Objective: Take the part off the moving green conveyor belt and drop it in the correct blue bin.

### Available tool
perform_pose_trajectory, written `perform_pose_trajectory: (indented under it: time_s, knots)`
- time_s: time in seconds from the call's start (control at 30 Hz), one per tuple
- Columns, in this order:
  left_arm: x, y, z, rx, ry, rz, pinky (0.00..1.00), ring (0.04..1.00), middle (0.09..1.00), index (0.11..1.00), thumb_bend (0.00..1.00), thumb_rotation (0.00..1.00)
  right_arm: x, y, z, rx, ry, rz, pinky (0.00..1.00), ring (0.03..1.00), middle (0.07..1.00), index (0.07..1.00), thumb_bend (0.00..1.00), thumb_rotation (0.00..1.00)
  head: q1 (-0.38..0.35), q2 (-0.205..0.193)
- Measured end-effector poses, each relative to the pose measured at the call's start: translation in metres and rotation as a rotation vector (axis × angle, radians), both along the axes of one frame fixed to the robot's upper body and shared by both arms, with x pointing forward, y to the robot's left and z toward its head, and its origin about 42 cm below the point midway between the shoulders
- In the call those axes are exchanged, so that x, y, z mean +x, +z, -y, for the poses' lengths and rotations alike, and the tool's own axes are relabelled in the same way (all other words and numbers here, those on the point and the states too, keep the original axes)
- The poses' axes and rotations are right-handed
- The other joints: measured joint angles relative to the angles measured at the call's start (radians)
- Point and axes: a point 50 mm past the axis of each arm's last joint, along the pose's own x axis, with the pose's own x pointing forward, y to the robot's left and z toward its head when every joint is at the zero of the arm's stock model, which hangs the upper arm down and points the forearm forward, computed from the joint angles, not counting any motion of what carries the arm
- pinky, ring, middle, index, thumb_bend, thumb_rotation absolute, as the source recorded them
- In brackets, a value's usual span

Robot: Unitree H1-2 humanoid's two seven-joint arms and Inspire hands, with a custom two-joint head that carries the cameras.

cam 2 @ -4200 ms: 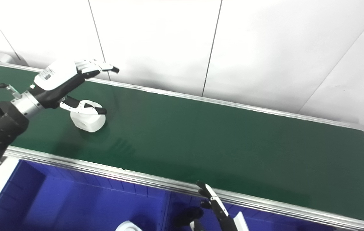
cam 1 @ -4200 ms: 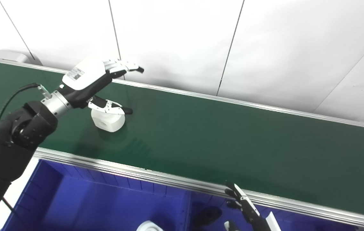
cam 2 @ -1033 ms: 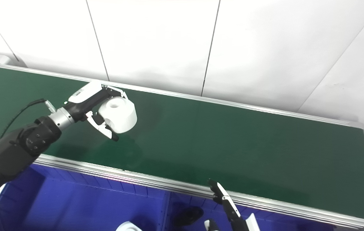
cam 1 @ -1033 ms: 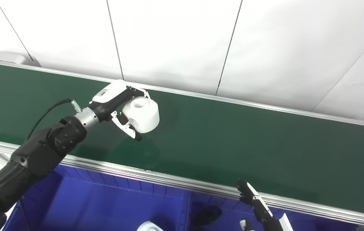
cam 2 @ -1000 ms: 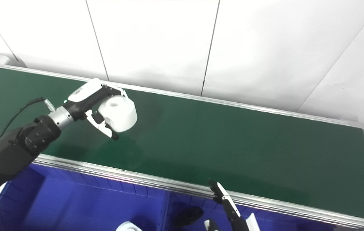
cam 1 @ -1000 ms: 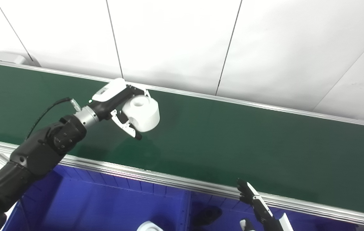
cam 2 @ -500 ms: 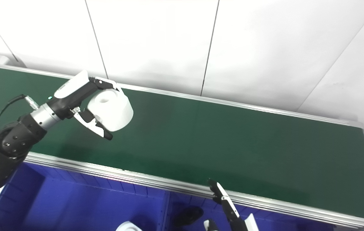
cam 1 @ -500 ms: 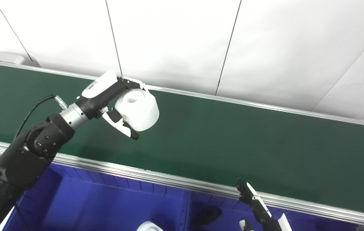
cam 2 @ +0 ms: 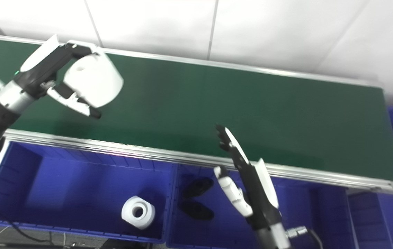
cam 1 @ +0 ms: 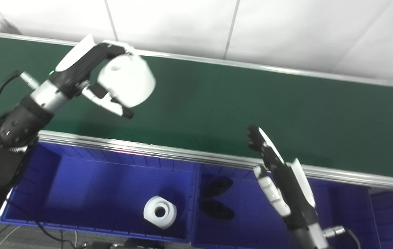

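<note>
A white rounded part with a hole in its top (cam 1: 128, 81) is held up in the air above the green conveyor belt (cam 1: 238, 103), with my left hand (cam 1: 92, 77) shut around it. Fingers wrap its far side and the thumb runs under it. Below the belt's near rail, the left blue bin (cam 1: 89, 193) holds another white part with a hole (cam 1: 160, 211). My right hand (cam 1: 279, 180) is open with straight fingers, over the middle blue bin (cam 1: 248, 224) and reaching the belt's near edge.
Two black parts (cam 1: 217, 197) lie in the middle bin. A third blue bin (cam 2: 376, 221) sits at the right. A silver rail (cam 1: 168, 154) borders the belt's near side; a white panelled wall (cam 1: 182, 24) stands behind it.
The camera has tilted down, so the bins show fully. My left hand has lifted the white part higher and drawn it leftward and nearer. My right hand is still open.
</note>
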Motion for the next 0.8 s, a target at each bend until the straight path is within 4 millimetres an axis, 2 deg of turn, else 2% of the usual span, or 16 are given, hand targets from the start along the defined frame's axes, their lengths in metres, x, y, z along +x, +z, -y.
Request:
perform_pose_trajectory:
  time_s: [0.17, 0.37, 0.57, 0.67, 0.8]
  knots:
    - [-0.006, -0.010, 0.007, -0.010, -0.016, -0.039, 0.23, 0.286, 0.449, 0.498, 0.52, 0.00, -0.003, -0.001, 0.002, 0.004, -0.004, -0.014, 0.89, 0.943, 0.962, 0.948, 0.43, 1.00, 0.012, -0.003]
    - [-0.008, -0.012, 0.011, -0.007, -0.047, -0.059, 0.25, 0.301, 0.451, 0.500, 0.52, 0.00, -0.003, -0.001, 0.004, 0.007, -0.005, -0.017, 0.88, 0.942, 0.964, 0.947, 0.43, 1.00, 0.012, -0.002]
    - [-0.016, -0.001, 0.020, 0.003, -0.114, -0.070, 0.23, 0.288, 0.450, 0.500, 0.52, 0.00, -0.003, -0.001, 0.003, 0.001, -0.006, -0.015, 0.88, 0.937, 0.960, 0.944, 0.44, 1.00, 0.017, -0.002]
    - [-0.026, -0.005, 0.021, 0.009, -0.144, -0.104, 0.23, 0.281, 0.445, 0.501, 0.52, 0.00, -0.003, -0.001, 0.004, 0.000, -0.006, -0.015, 0.89, 0.941, 0.961, 0.946, 0.44, 1.00, 0.016, -0.002]
    - [-0.050, -0.019, 0.022, 0.033, -0.176, -0.186, 0.23, 0.283, 0.445, 0.501, 0.52, 0.00, -0.003, -0.001, 0.004, 0.011, -0.005, -0.017, 0.90, 0.947, 0.963, 0.950, 0.44, 1.00, 0.011, -0.003]
